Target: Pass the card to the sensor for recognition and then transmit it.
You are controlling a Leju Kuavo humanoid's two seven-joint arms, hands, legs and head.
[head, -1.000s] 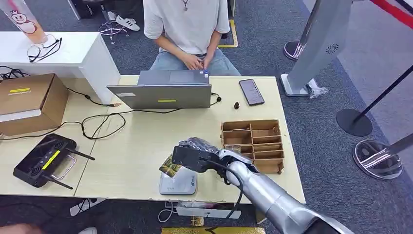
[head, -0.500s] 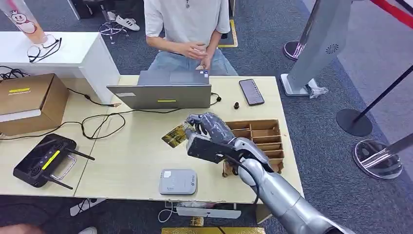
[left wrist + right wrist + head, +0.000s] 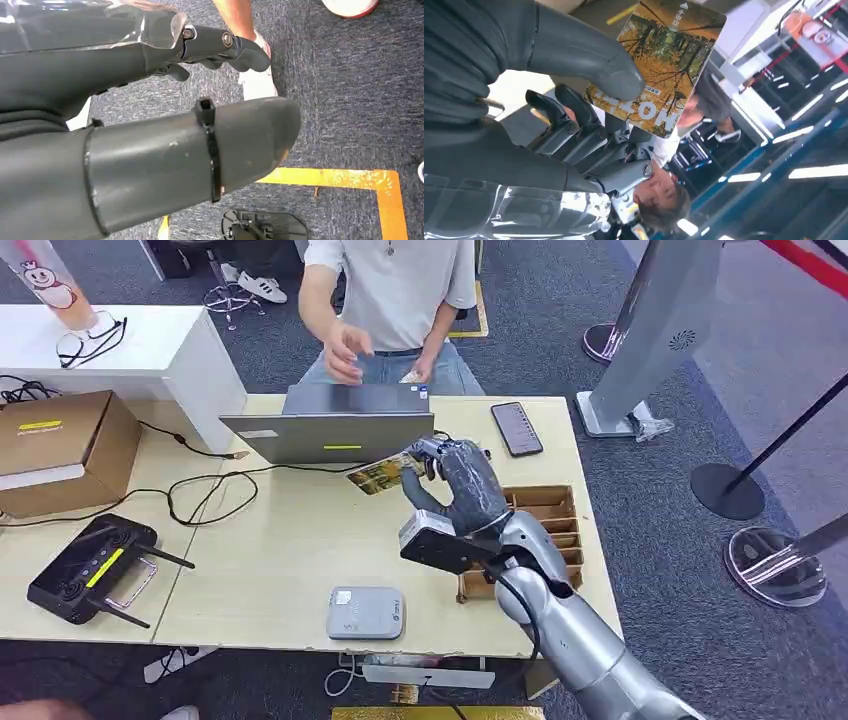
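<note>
My right hand is raised above the middle of the table and pinches a card printed with yellow autumn trees, held out toward the laptop. In the right wrist view my hand presses its thumb on the card with the darker fingers behind it. The sensor, a flat grey-white reader, lies near the table's front edge, well below and in front of the card. A person sits behind the laptop and lifts one hand over its lid. My left hand hangs over the carpet with fingers apart and holds nothing.
An open grey laptop stands at the table's far edge, a black phone to its right. A wooden compartment box sits beside my right forearm. A cardboard box, cables and a black controller occupy the left side.
My right hand has lifted the card off the sensor and carried it up and away toward the laptop. The person's hand has risen from the lap to above the laptop lid.
</note>
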